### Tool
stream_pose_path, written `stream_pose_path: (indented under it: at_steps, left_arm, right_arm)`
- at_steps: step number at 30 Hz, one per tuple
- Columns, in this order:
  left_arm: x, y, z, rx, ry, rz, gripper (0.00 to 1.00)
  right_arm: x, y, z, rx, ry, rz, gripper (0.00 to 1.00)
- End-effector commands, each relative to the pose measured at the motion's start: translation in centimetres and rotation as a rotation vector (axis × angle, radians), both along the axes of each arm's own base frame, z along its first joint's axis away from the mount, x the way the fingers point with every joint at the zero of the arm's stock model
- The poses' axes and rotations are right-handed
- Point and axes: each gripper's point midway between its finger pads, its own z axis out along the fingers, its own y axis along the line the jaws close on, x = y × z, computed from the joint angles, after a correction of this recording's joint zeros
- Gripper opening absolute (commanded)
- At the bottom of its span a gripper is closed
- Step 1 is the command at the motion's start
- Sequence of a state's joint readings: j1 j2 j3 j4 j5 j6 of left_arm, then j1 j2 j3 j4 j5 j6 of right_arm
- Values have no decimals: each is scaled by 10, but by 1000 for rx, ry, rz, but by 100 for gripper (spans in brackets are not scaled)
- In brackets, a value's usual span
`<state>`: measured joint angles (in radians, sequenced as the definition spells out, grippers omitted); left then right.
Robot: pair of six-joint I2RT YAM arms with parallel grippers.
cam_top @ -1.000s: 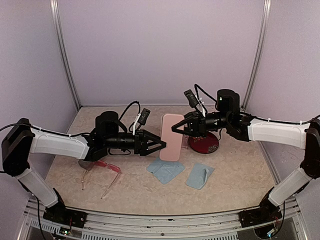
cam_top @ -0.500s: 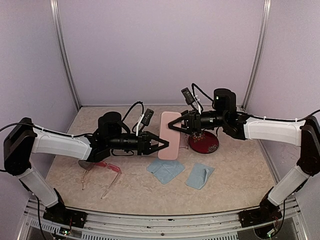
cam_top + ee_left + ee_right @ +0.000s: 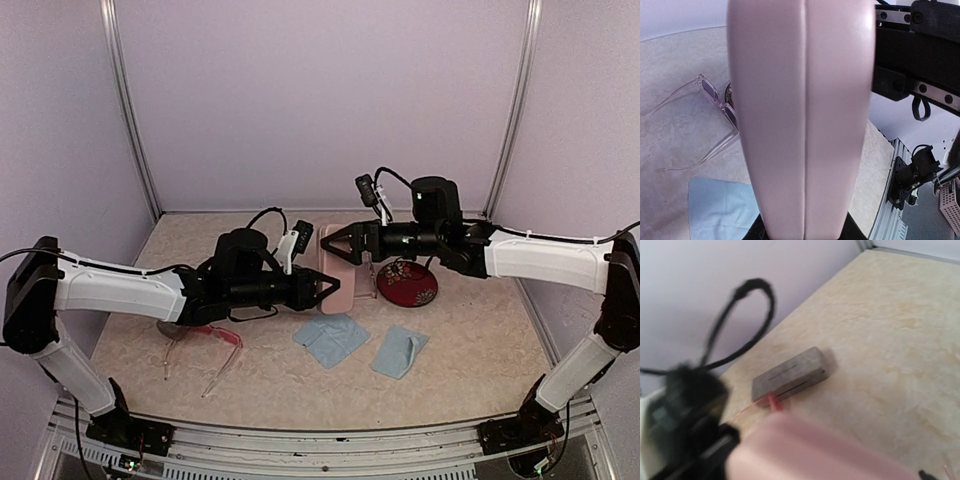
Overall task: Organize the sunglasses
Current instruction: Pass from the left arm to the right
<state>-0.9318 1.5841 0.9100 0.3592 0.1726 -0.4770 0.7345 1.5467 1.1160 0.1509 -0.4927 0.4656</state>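
Left gripper [image 3: 328,288] pinching pink case [image 3: 345,285]; right gripper [image 3: 332,247] spread wide, empty, beside case. Sunglasses [image 3: 213,335] flat on table [image 3: 480,350], behind and below left gripper. Light, thin, fragile, arms flex: you pinch frame bridge, softly.

The beige marbled table [image 3: 480,340] carried a light-blue cloth [image 3: 331,339] at lower centre, with a second cloth [image 3: 399,351] just to its right. A red dish [image 3: 407,284] lay right of centre. Red-pink sunglasses [image 3: 213,335] lay at lower left. The wrist views showed pale sunglasses [image 3: 715,102] and a grey case [image 3: 790,374].
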Motion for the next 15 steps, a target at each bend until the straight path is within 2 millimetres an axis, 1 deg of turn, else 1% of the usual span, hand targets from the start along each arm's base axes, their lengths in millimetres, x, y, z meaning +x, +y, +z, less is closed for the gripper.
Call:
stream_pose_path:
  at_steps: [1, 4, 7, 11, 15]
  left_arm:
    - [20, 1, 20, 39, -77, 152, 3]
    - [24, 4, 16, 42, -53, 196, 3]
    - [26, 6, 16, 37, -42, 218, 2]
    - [26, 6, 16, 49, -46, 234, 2]
    - [26, 6, 12, 67, -50, 239, 2]
  right_arm:
    - [15, 1, -13, -55, 45, -151, 100]
    - [12, 7, -17, -67, 45, -166, 100]
    - [11, 8, -20, -78, 42, -191, 100]
    - [9, 10, -22, -88, 34, -206, 92]
    - [9, 13, -26, -98, 35, -210, 91]
